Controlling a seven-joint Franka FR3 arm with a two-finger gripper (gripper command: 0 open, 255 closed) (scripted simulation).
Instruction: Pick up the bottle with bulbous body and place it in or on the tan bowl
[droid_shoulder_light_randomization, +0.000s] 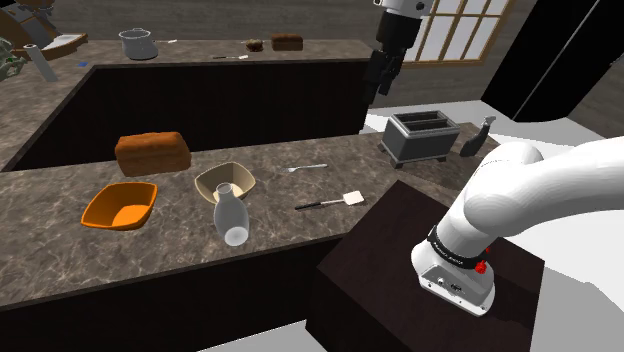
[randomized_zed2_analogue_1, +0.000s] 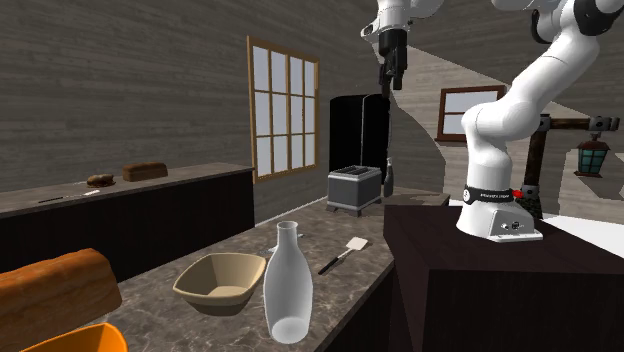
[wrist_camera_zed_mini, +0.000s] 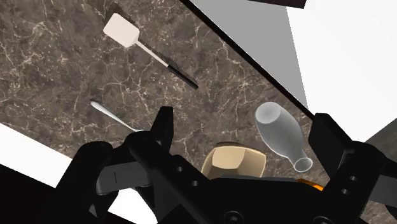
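Shoulder view showed the gripper (droid_shoulder_light_randomization: 379, 80) open up high, with the bottle (droid_shoulder_light_randomization: 230, 215) at six o'clock from the tan bowl (droid_shoulder_light_randomization: 224, 181).

The shoulder view looks down from behind the stand (droid_shoulder_light_randomization: 390, 290) over the counter (droid_shoulder_light_randomization: 270, 158), the second exterior view sits low and close at the counter's end facing the stand, and the wrist view looks down from high above, all sharing the bottle (droid_shoulder_light_randomization: 230, 215), tan bowl (droid_shoulder_light_randomization: 225, 182) and spatula (droid_shoulder_light_randomization: 330, 202).
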